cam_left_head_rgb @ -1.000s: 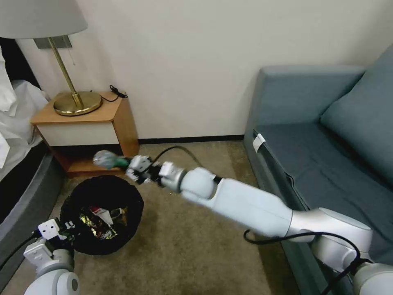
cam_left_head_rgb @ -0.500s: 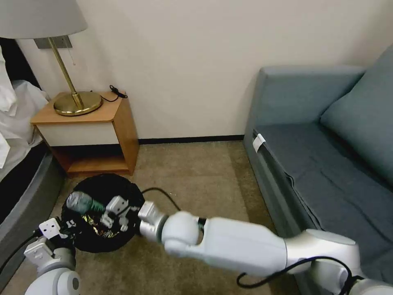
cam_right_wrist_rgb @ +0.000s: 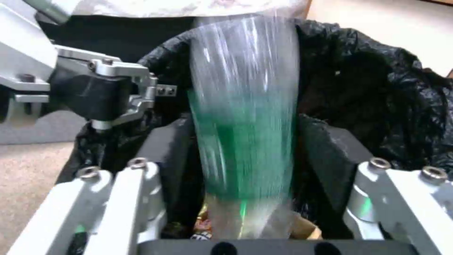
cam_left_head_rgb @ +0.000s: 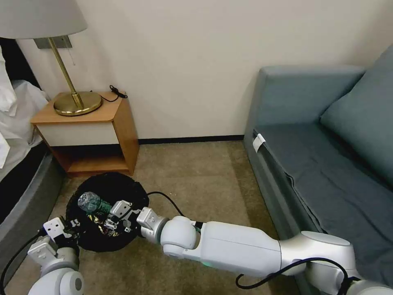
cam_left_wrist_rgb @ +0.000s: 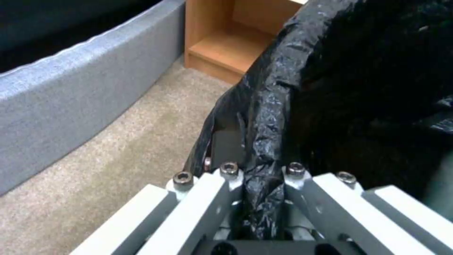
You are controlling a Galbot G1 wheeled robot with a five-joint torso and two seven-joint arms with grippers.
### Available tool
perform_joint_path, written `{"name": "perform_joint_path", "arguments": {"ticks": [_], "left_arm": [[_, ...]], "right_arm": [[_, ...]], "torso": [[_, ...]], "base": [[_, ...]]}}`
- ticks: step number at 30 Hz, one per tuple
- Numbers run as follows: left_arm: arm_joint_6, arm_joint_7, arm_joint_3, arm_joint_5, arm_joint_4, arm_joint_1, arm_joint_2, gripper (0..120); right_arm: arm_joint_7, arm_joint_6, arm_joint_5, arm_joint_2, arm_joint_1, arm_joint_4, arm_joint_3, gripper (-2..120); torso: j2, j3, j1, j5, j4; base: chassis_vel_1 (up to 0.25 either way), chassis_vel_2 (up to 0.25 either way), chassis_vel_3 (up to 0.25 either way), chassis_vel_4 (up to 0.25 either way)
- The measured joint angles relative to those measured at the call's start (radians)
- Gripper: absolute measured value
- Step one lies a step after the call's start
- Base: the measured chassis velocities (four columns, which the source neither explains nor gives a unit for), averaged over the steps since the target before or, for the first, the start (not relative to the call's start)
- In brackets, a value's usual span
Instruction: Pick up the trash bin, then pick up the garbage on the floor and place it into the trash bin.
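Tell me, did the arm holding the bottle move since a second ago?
Yes. The right gripper with the bottle came toward the robot, from beside the nightstand to over the trash bin, which the left gripper holds.

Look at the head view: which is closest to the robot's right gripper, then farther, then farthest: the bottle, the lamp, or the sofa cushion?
1. Bottle, at the right gripper, over the trash bin.
2. Lamp, on the nightstand behind the bin.
3. Sofa cushion, far right.
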Motion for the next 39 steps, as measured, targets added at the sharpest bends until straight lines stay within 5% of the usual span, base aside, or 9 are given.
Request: {"name": "perform_joint_path", "arguments": {"ticks": [5,9,15,19,29,39], "left_arm": [[0.006,-0.006,0.001,-0.01,-0.005,0.004,0.0,2],[0.038,-0.068,0.011,-0.081,-0.026,0.017,0.0,2],[0.13,-0.245,0.039,-0.338,-0.094,0.064,0.0,2],[0.169,-0.307,0.037,-0.459,-0.101,0.086,0.0,2],[0.207,-0.406,0.033,-0.552,-0.025,0.075,0.0,2],[0.206,-0.394,0.029,-0.54,-0.001,0.075,0.0,3]], "right_arm": [[-0.001,0.001,-0.002,-0.002,0.01,0.007,0.011,78],[-0.001,0.003,-0.004,-0.012,0.019,0.041,0.04,96],[0.0,0.003,0.001,-0.051,0.04,0.14,0.12,100],[0.0,0.003,0.004,-0.081,0.036,0.188,0.167,100],[-0.006,0.014,-0.007,-0.152,-0.047,0.225,0.24,100],[-0.015,0.026,-0.026,-0.2,-0.096,0.234,0.28,100]], "torso": [[0.0,0.0,0.0,0.0,0.0],[0.0,0.0,0.0,0.0,0.0],[0.0,0.0,0.0,0.0002,0.0],[0.0,0.0,0.0,0.0,0.0],[0.0,0.0,0.0,0.0003,0.0],[0.0,0.0,0.0,0.0,-0.0001]], "base": [[0.0,0.0,0.0,0.0],[0.0,0.0,0.0,0.0],[0.0,0.0,0.0,0.0],[0.0,0.0,0.0,0.0],[0.0,0.0,0.0,0.0],[0.0,0.0,0.0,0.0]]}}
